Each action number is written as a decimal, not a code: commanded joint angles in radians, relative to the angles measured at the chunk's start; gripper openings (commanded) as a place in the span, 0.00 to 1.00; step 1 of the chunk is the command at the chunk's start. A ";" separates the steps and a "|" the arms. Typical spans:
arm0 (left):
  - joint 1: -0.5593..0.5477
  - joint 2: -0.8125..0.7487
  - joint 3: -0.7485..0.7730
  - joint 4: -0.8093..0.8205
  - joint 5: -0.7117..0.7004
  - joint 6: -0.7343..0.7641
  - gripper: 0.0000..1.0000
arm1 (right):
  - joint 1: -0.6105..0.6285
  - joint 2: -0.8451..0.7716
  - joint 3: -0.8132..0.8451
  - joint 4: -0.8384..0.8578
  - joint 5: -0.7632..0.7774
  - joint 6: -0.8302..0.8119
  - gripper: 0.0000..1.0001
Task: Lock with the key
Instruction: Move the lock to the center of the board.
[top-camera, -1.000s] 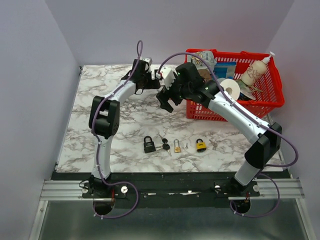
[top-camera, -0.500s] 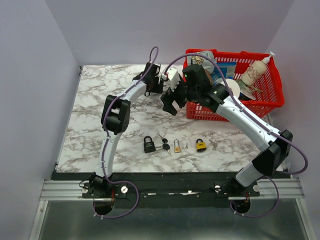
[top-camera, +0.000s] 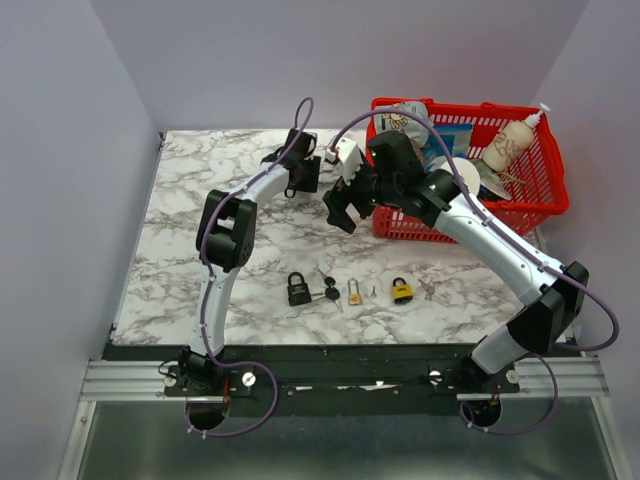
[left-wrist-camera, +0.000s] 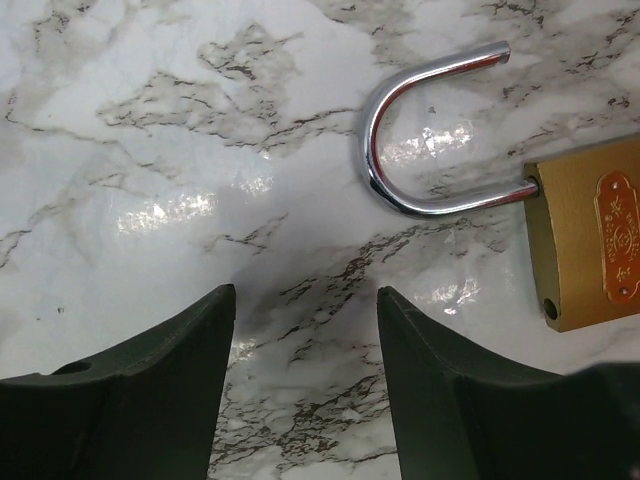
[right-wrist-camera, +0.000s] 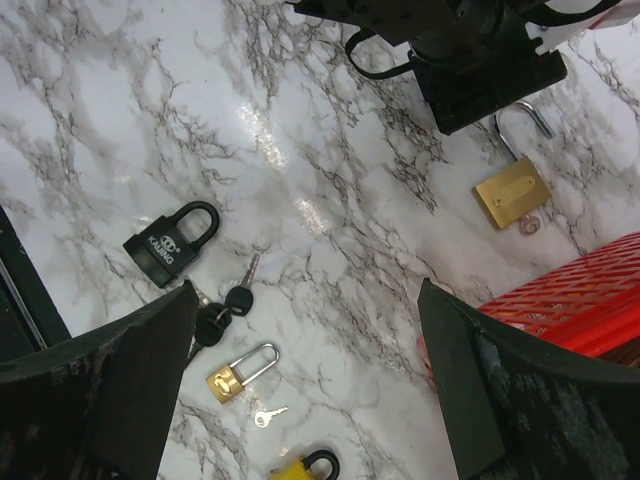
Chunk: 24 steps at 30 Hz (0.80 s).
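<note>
1. Reaching with the left arm to the far middle of the marble table (top-camera: 190, 200). Holding the left gripper (left-wrist-camera: 305, 300) low over the stone, jaws spread apart and pinching nothing, with only bare marble between the dark fingers (left-wrist-camera: 150, 390).
2. Lying flat just right of that gripper in the left wrist view: the large brass padlock (left-wrist-camera: 585, 235). Showing its steel shackle (left-wrist-camera: 368, 150) swung open, one leg seated in the body and the free end clear of it. Touching neither finger.
3. Hanging above the table just right of the left gripper, near the basket's left wall: the right gripper (right-wrist-camera: 305, 290), jaws spread wide and gripping nothing. Looking down from its wrist camera on the same open padlock at upper right, close by the left arm's dark wrist.
4. Lined up along the near part of the table, well apart from both grippers, from left to right: a black padlock (top-camera: 298, 290) with shackle shut, black-headed keys (top-camera: 326, 291), a small brass padlock (top-camera: 354, 293), a small silver key (top-camera: 373, 292), a yellow padlock (top-camera: 402, 291) and more keys (top-camera: 428, 291).
5. Standing at the far right: a red basket (top-camera: 535, 210) holding a cream bottle (top-camera: 510, 140) and a white roll (top-camera: 462, 175) among other items too cluttered to tell apart.
</note>
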 joint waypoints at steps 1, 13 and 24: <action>-0.002 -0.034 0.022 0.064 0.003 -0.058 0.67 | 0.007 -0.031 -0.015 -0.003 -0.010 0.011 1.00; -0.027 0.136 0.226 0.037 -0.048 -0.047 0.66 | 0.007 -0.031 -0.017 -0.008 -0.003 0.006 1.00; -0.068 0.199 0.316 -0.087 -0.166 0.016 0.58 | 0.007 -0.033 -0.007 -0.003 0.003 0.026 1.00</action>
